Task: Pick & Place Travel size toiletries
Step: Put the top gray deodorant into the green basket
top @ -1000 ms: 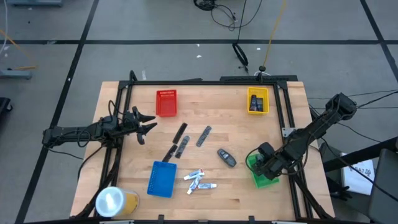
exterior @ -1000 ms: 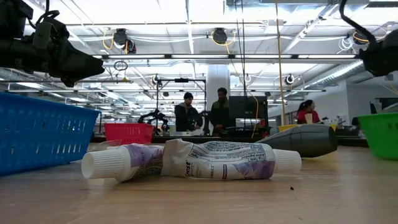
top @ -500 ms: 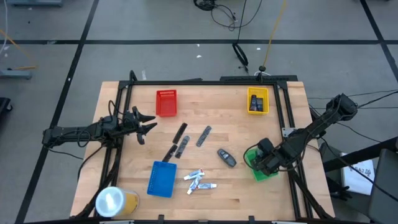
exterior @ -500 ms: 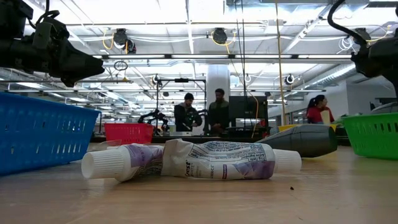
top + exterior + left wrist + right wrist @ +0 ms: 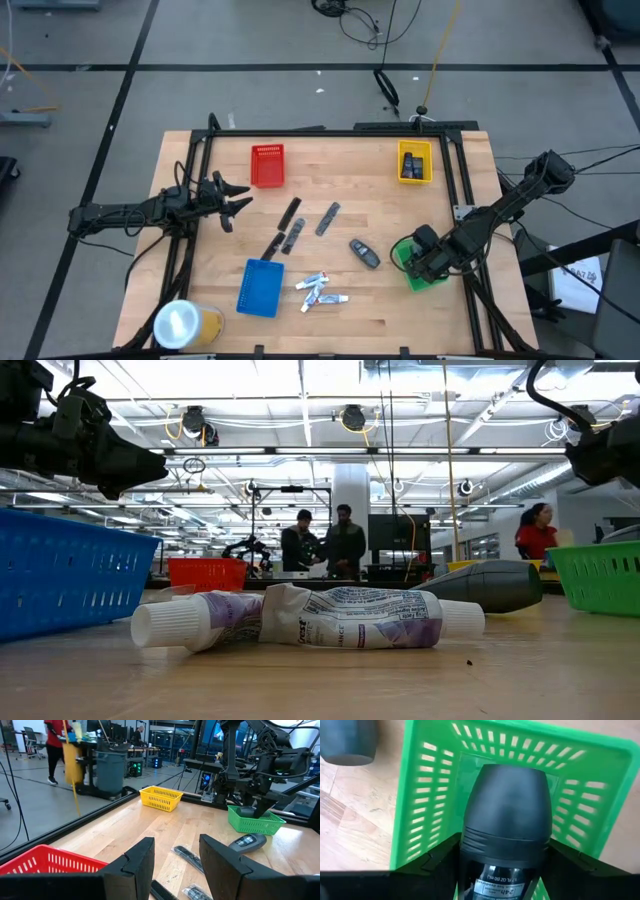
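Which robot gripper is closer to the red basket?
The left one. The left gripper hovers just beside the red basket on the table's left side. The right gripper is far across the table, over the green basket, holding a dark deodorant stick.

Right gripper (image 5: 428,258) seemingly clamped, low; left gripper (image 5: 232,198) part-open, idle.

Your worktop (image 5: 400,310) is pale wood planking on a grey floor (image 5: 90,130) crossed by dark lines. Cables (image 5: 350,20) lie on the floor beyond it. Behind, you have an open hall with ceiling strip lights (image 5: 300,452), a white column (image 5: 350,485), and what look like grey bins (image 5: 107,770).
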